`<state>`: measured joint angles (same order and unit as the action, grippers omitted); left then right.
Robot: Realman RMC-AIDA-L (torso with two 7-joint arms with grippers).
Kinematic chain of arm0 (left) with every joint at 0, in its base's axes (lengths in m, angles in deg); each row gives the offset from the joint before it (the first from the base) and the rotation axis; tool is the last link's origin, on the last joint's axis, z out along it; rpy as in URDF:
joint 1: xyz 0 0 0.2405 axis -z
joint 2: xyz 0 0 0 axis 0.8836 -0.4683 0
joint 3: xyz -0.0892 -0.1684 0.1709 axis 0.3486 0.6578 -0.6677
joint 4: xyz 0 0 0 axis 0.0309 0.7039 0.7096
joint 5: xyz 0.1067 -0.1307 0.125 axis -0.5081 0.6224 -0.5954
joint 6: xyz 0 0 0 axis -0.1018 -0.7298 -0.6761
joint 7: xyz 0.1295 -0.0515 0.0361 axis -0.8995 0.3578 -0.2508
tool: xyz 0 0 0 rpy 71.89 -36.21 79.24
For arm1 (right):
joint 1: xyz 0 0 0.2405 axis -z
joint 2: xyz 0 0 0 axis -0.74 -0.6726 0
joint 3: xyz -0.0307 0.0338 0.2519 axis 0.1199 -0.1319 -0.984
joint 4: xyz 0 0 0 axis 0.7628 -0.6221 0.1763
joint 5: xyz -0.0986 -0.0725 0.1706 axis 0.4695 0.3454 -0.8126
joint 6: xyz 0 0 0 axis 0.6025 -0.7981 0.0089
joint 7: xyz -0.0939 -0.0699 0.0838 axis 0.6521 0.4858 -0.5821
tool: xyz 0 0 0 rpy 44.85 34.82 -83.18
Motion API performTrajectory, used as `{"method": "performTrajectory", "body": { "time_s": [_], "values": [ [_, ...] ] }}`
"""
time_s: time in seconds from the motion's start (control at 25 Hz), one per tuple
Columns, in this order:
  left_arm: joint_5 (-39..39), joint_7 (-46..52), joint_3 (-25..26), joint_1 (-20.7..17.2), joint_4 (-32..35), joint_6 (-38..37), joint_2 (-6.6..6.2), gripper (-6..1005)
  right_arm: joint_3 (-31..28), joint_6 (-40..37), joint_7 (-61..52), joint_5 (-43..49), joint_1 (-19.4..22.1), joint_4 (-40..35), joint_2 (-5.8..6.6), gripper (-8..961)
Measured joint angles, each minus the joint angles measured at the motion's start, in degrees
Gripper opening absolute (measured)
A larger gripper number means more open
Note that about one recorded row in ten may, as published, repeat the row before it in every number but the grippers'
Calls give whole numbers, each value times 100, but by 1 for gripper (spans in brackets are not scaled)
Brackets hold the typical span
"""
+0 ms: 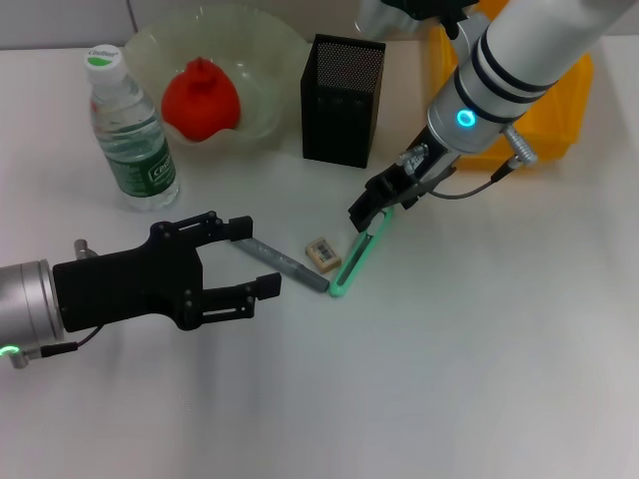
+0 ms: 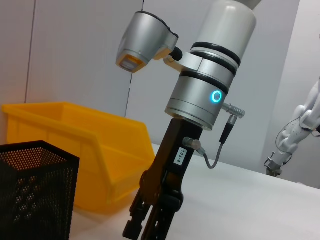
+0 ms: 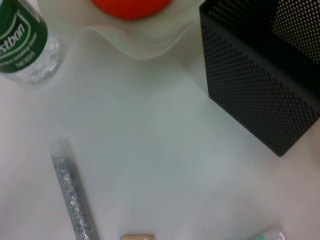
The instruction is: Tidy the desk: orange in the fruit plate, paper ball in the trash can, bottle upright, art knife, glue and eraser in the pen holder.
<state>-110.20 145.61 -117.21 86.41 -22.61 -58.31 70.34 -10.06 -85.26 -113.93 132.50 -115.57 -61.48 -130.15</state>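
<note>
Right gripper (image 1: 371, 209) sits low over the upper end of the green knife (image 1: 355, 261), fingers still open, likely to lift it toward the pen holder (image 1: 341, 99) just behind. Left gripper (image 1: 248, 261) hovers open beside the glue (image 1: 281, 263); eraser (image 1: 322, 253) lies between glue and knife. Orange (image 1: 201, 99) already sits in the plate (image 1: 270, 60), bottle (image 1: 133, 133) upright.

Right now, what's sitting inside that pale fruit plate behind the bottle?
The fruit plate holds only the orange, resting near the side closest to the bottle. The plate surface beneath the orange is covered.
</note>
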Motion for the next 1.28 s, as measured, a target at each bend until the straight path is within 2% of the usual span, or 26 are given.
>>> {"method": "performTrajectory", "body": {
  "time_s": [0.52, 0.96, 1.28],
  "values": [
    [0, -78, 0, 10, -5, -15, 2, 810, 58, 161, -4, -130, -23, 197, 0, 755],
    [2, -79, 3, 10, -6, -25, 2, 811, 431, 361, -3, -470, 68, 222, 0, 755],
    [7, -127, 32, 15, -11, -23, 2, 810, 448, 471, 41, -539, 94, 245, 0, 755]
  ]
}}
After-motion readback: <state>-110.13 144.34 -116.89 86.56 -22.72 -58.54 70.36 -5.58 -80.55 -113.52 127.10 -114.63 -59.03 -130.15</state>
